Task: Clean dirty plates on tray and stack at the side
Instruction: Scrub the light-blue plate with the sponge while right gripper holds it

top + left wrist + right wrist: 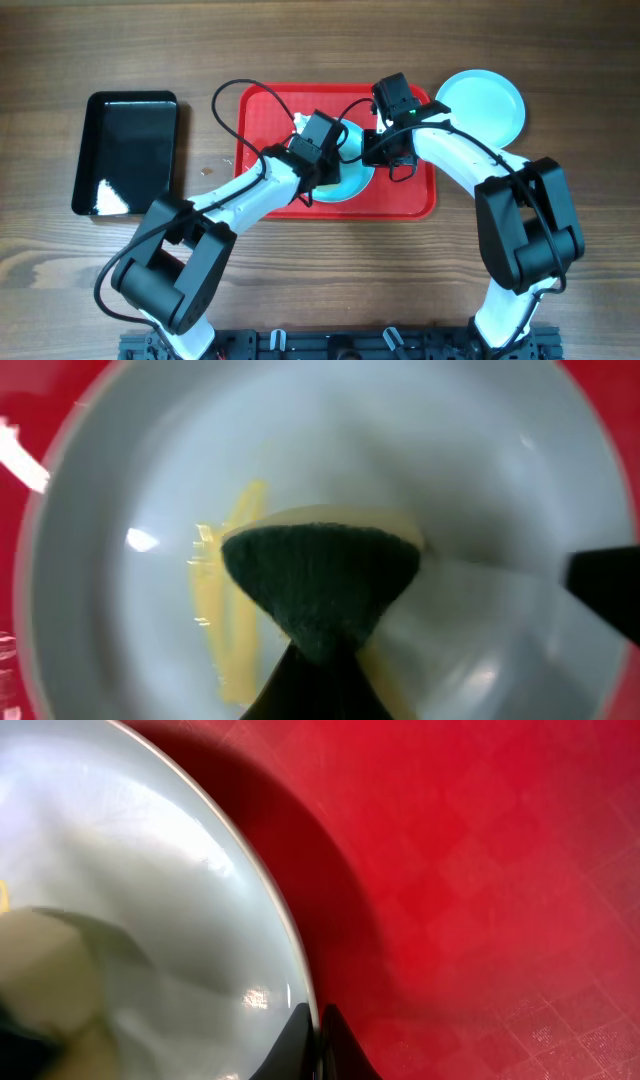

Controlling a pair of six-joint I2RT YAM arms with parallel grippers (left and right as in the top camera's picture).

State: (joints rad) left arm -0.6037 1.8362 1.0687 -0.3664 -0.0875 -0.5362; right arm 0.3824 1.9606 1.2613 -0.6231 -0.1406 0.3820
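A pale turquoise plate (350, 186) lies on the red tray (265, 110), mostly under both grippers. My left gripper (337, 162) is shut on a dark green and yellow sponge (320, 585) and presses it on the plate's inside (450, 460), next to a yellow smear (235, 610). My right gripper (379, 150) is shut on the plate's right rim (300, 970), with one finger inside and one outside (318, 1040). A second pale plate (485, 100) lies on the table off the tray's top right corner. A third plate is not in view.
A glossy black tray (128, 150) sits on the wooden table at the left, with white bits (108, 196) in its lower corner. A small white part of the left gripper shows over the red tray by the left wrist. Cables loop over the tray.
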